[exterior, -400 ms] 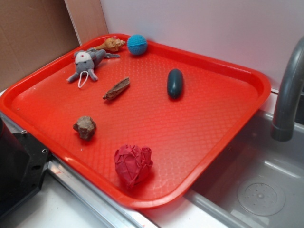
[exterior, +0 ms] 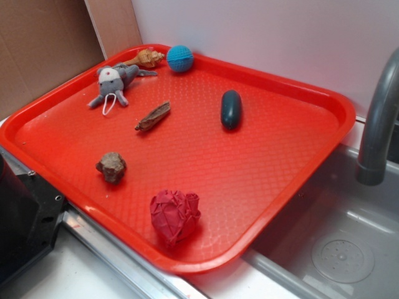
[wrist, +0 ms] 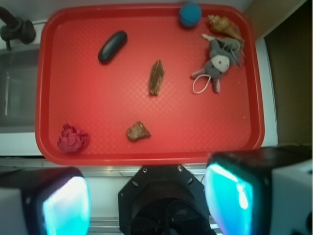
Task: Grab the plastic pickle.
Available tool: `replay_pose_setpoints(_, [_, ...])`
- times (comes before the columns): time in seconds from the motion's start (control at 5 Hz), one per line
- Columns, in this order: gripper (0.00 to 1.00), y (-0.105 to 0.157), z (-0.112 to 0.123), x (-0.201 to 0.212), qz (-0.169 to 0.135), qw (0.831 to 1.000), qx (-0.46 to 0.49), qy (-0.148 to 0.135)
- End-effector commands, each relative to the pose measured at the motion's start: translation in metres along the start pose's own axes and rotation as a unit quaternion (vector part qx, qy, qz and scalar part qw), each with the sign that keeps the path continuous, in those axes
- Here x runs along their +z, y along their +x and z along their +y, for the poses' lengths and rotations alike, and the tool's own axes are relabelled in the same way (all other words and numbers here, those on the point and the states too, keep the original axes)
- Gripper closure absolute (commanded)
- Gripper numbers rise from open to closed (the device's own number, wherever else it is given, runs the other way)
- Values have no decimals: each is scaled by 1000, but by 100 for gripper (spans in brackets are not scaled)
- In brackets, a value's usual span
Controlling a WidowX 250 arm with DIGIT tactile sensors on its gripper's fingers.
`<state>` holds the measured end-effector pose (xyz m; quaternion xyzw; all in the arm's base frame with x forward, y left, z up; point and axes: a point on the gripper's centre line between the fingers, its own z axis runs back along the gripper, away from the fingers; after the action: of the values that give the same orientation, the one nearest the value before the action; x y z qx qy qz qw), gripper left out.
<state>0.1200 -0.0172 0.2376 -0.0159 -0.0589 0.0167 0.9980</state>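
The plastic pickle (exterior: 230, 109) is dark green, smooth and oblong. It lies alone on the red tray (exterior: 280, 156), toward the back right in the exterior view. From the wrist view the pickle (wrist: 112, 46) is at the tray's (wrist: 98, 107) upper left. My gripper (wrist: 146, 200) is high up, outside the tray's near edge and over the black robot base, far from the pickle. Its two cyan-padded fingers (wrist: 66, 205) stand wide apart with nothing between them. The exterior view does not show the gripper.
On the tray are a blue ball (exterior: 179, 58), a seashell (exterior: 146, 58), a grey mouse toy (exterior: 112, 83), a brown pod (exterior: 153, 116), a rock (exterior: 111, 167) and a crumpled red lump (exterior: 174, 215). A grey faucet (exterior: 380, 124) and sink (exterior: 336, 249) flank the tray.
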Motion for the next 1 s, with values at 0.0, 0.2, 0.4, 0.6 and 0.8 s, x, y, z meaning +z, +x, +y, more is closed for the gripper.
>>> replay_pose_setpoints(0.0, [0, 67, 20, -93, -16, 983, 163, 79])
replay_pose_setpoints(0.2, [0, 106, -7, -117, -38, 977, 206, 46])
replay_pose_setpoints(0.4, [0, 116, -39, -139, -23, 975, 221, 18])
replay_pose_setpoints(0.6, [0, 123, -53, -154, 8, 973, 232, 7])
replay_pose_setpoints(0.8, [0, 131, -58, -170, 34, 968, 250, 1])
